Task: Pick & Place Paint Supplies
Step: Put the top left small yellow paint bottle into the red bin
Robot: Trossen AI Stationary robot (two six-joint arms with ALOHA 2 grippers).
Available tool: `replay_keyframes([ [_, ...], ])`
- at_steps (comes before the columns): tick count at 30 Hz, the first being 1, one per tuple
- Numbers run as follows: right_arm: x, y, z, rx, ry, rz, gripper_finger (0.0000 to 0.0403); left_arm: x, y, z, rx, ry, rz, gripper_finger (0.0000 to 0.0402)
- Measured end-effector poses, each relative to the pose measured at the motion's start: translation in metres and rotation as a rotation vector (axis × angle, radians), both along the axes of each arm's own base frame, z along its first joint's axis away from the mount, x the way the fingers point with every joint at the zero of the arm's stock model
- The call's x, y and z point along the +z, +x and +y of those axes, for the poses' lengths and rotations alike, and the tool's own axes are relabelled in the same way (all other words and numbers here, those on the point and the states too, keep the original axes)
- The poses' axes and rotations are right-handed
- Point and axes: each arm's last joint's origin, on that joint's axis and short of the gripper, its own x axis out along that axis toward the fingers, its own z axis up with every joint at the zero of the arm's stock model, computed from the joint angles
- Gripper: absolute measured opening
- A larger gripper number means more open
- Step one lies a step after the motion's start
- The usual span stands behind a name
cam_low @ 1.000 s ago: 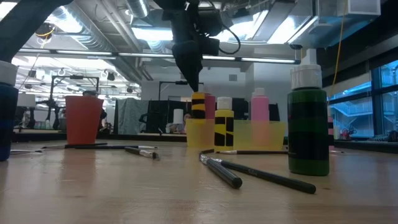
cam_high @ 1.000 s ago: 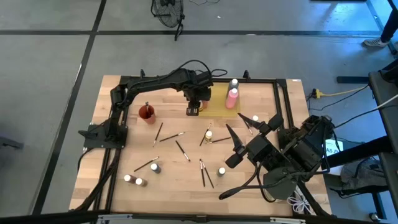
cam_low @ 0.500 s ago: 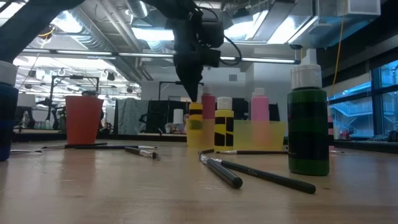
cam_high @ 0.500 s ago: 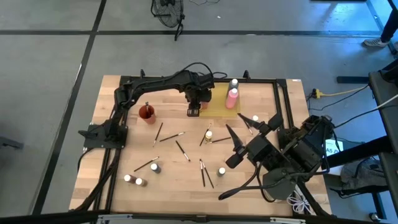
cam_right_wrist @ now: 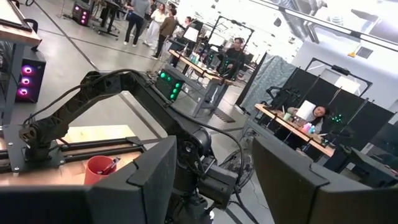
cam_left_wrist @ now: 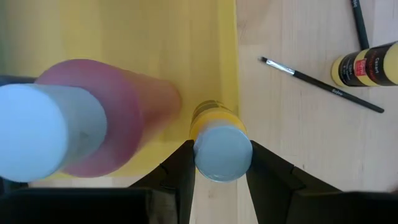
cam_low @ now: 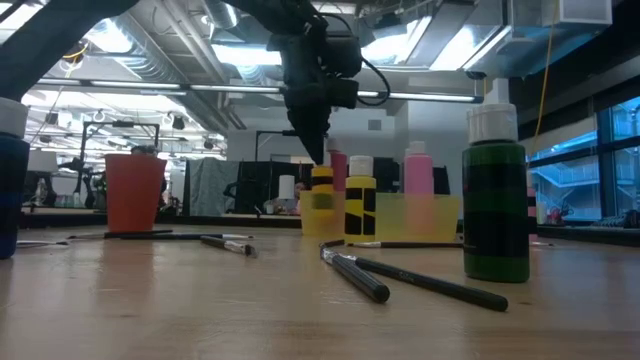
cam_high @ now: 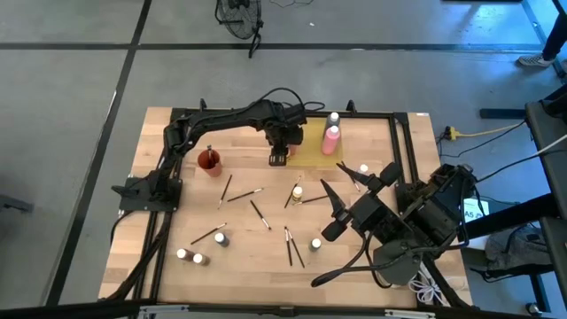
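Legible writing is scarce: the loose yellow bottle carries a dark label with pale lettering too small to read. No other brand can be made out.

The left gripper is at the far edge of the worktop, its fingers clamped on the white cap of a small yellow paint bottle. That bottle hangs at the near left corner of the yellow tray, at its rim. In the tray stand a tall pink bottle and a white-capped bottle behind it. A reddish-pink bottle stands in the tray's left half.

A red cup stands near the worktop's left edge, holding one brush.

The right gripper waits above the right edge, fingers apart and holding nothing.

Count on the open worktop: six small bottles, three near the front left corner, three in the middle. About eight brushes lie scattered across the centre; the exact number cannot be told.

Bare board remains along the front edge and between cup and tray.
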Motion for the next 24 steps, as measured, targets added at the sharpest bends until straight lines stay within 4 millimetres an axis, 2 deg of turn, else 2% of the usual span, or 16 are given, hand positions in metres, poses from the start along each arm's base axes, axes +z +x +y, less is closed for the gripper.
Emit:
replay_keyframes([
  [24, -0.0019, -0.0009, -0.0010, 0.000, -0.022, 0.024, 0.0213, -0.0009, -0.0003, 0.0023, 0.028, -0.015, -0.003, 0.0120],
])
